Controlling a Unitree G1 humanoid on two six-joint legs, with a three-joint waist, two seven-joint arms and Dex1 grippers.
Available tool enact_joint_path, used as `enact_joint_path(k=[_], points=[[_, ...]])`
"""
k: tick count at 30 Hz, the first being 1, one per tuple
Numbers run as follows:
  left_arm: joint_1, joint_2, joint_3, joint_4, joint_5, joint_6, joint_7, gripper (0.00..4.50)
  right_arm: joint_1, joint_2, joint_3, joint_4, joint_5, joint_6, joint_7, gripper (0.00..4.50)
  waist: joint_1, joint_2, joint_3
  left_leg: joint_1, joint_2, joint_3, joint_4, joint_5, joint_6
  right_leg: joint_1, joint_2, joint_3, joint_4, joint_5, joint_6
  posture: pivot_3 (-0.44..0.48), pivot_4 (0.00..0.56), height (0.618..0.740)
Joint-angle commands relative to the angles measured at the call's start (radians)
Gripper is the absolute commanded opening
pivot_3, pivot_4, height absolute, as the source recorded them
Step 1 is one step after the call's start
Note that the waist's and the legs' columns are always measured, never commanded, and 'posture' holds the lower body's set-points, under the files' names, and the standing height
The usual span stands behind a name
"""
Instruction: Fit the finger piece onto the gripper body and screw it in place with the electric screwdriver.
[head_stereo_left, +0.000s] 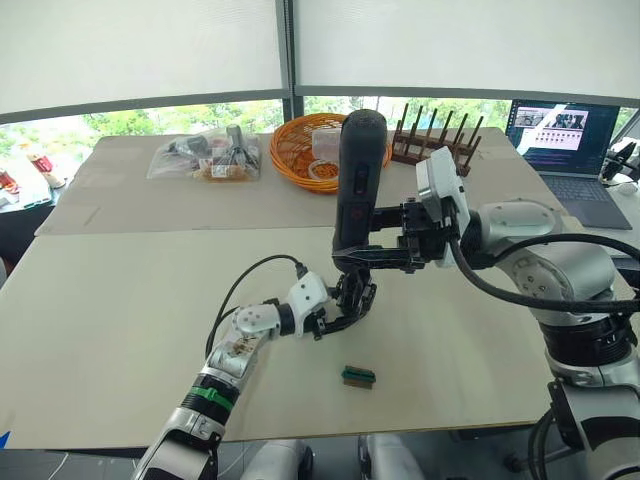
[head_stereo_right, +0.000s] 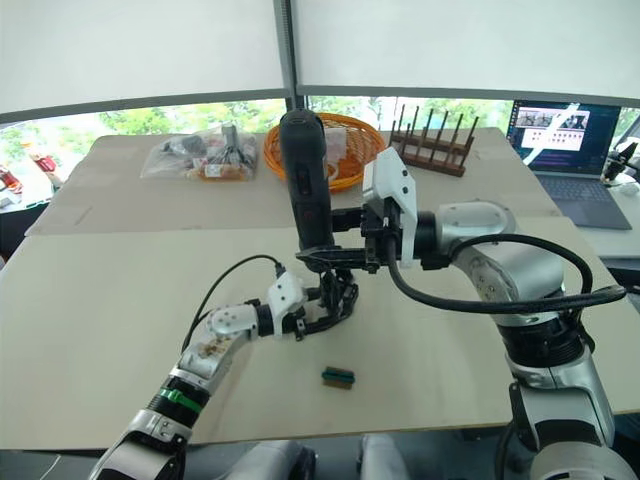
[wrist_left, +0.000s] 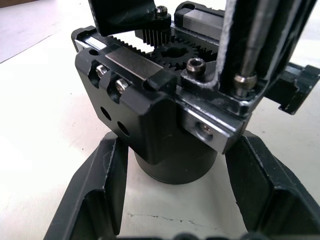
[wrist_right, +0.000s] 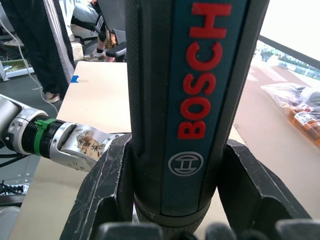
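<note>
Black on black down at the centre of the bench (head_stereo_left: 120, 330): your left gripper (head_stereo_left: 345, 305) has its jaws shut around the gripper body (wrist_left: 150, 115), clamping it by its round base and steadying it on the surface. In the left wrist view you're looking straight at the rack teeth, the gear and the screw heads on top of that body, and the thin metal bit of the electric screwdriver (head_stereo_left: 358, 180) comes down right beside them. Its tip looks seated on or just at a small screw, though I can't tell if it's truly engaged.

Your right gripper (head_stereo_left: 385, 250) has its jaws closed firmly on the screwdriver barrel, holding it upright directly over the body. The finger piece (wrist_left: 125, 15) seems to be the dark part already sitting at the top of the assembly, so I'd judge the fitting done and the screwing step in hand.

What the next move calls for: keep the tool plumb, press straight down along the bit, and don't let the left grip slacken, or the body will twist under torque. A tilt here risks the bit skating off the screw head.

The small green-and-brown block (head_stereo_left: 358, 377) lies apart, nearer you, out of the way.
</note>
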Motion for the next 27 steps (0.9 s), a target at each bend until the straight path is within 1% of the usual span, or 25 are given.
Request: enact_joint_path(k=[1,8,12,16,21,27], points=[[-0.05,-0.02,0.023,-0.086,-0.051,-0.029,-0.007,2.31,0.013,-0.016,0.021,0.055,-0.069,0.029,-0.022,1.93,0.001,0.0,0.0,0.0,0.0,0.0,0.0,0.0,0.0,0.0,0.0,0.0,0.0,0.0,0.0,0.0,0.15,0.74],[-0.051,-0.017,0.028,-0.075,-0.053,-0.029,-0.013,2.31,-0.002,-0.012,0.077,-0.027,-0.079,0.011,0.009,1.93,0.004,0.0,0.0,-0.001,0.0,0.0,0.0,0.0,0.0,-0.001,0.0,0.0,0.0,0.0,0.0,0.0,0.15,0.74],[-0.055,-0.018,0.029,-0.074,-0.052,-0.028,-0.014,2.31,-0.013,-0.022,0.123,-0.031,-0.133,-0.013,0.026,1.93,0.005,0.0,0.0,-0.002,0.0,0.0,0.0,0.0,0.0,-0.001,0.0,0.0,-0.001,0.0,0.0,0.0,0.15,0.74],[-0.055,-0.013,0.032,-0.077,-0.053,-0.028,-0.018,2.31,-0.03,-0.03,0.101,0.012,-0.134,-0.012,0.026,1.93,0.005,0.0,0.0,-0.002,0.0,0.0,0.0,0.0,0.0,-0.001,0.0,-0.001,-0.002,0.0,0.0,0.0,0.15,0.74],[-0.054,-0.005,0.035,-0.091,-0.059,-0.018,-0.025,2.31,-0.037,-0.027,0.036,0.044,-0.066,0.042,0.023,1.93,0.005,0.0,0.002,-0.002,0.0,0.0,0.0,0.0,0.0,-0.001,0.0,0.0,-0.002,0.0,0.0,0.0,0.15,0.74],[-0.058,-0.01,0.031,-0.089,-0.054,-0.01,-0.021,2.31,-0.013,-0.031,0.02,0.053,-0.067,0.043,0.024,1.93,0.004,0.0,0.002,-0.003,0.0,0.0,-0.001,-0.001,0.001,-0.003,0.0,0.0,-0.003,0.0,0.0,0.0,0.15,0.74]])
